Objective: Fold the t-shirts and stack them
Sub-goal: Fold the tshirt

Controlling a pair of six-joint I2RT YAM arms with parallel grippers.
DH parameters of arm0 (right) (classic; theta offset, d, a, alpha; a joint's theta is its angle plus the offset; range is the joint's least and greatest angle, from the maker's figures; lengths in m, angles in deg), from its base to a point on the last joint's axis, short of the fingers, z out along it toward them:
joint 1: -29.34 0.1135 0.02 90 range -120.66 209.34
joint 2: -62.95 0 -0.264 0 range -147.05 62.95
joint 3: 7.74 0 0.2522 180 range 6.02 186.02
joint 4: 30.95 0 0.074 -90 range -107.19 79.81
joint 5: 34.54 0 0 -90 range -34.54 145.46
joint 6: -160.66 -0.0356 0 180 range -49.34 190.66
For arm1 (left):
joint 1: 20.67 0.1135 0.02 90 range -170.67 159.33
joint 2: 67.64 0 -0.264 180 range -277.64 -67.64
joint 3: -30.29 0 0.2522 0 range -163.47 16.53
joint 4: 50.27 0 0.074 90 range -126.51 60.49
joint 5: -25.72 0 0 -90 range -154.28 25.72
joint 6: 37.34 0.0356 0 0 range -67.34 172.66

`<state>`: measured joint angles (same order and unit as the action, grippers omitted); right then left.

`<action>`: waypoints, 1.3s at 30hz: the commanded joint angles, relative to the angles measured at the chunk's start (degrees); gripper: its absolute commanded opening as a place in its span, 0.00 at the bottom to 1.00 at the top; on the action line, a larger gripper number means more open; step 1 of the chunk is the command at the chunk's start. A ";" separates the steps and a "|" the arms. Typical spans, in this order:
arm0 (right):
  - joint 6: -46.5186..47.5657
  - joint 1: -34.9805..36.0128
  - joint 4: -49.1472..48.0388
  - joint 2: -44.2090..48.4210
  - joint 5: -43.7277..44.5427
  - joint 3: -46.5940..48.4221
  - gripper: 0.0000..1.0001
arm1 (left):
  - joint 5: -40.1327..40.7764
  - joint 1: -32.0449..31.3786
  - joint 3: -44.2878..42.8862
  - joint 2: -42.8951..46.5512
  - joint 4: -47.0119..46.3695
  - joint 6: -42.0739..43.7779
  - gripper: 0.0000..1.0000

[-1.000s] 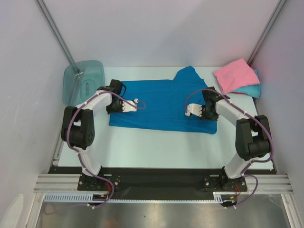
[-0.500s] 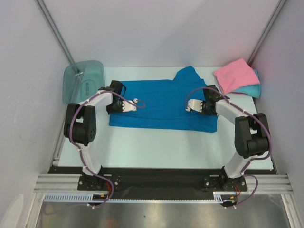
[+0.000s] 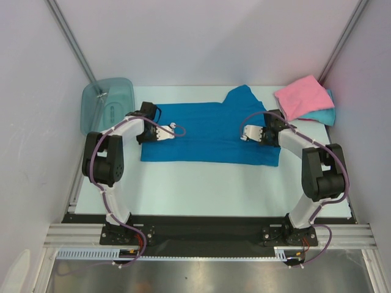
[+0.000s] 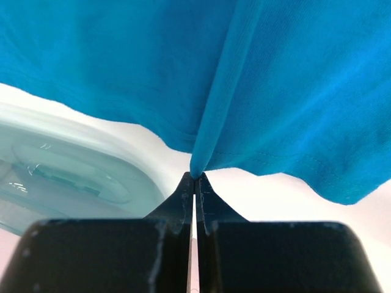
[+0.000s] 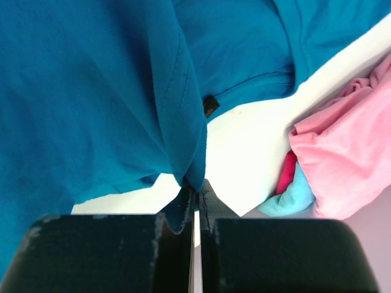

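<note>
Deep blue short-sleeved cloth t-shirt lay spread across the middle of the pale worktop, its long side running left to right, with one part jutting toward the back wall near its right end. The left hand was over the shirt's left part, closed. The left wrist view showed its two dark fingertips pinched together on a gathered ridge of the blue cloth, which rose from the tips in a fold. The right hand was over the shirt's right part, likewise closed, and the right wrist view showed a fold of hemmed blue cloth clamped between its tips. The two hands pointed toward each other, well apart, with blue cloth between them. A folded pink cloth t-shirt sat in the far right corner, lying on top of a lighter turquoise t-shirt whose edge showed from under it. A translucent teal plastic bin stood at the far left by the wall, apart from the blue shirt.
</note>
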<state>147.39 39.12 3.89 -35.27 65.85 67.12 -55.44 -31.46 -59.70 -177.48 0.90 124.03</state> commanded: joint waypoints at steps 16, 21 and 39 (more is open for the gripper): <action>0.97 -0.90 -10.35 -2.68 4.64 -0.19 0.00 | 3.20 1.29 -1.29 -1.60 -2.78 -2.20 0.00; 1.05 -0.90 -11.06 -2.68 4.90 -0.37 0.00 | 3.55 1.29 -1.47 -1.95 -3.22 -2.29 0.00; 1.58 -1.17 -13.78 -3.65 5.78 -1.16 0.00 | 6.62 1.38 -1.73 -2.74 -8.93 -2.47 0.00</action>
<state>148.31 38.93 -7.34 -38.33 69.20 65.85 -52.22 -31.13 -59.70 -179.73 -5.74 122.11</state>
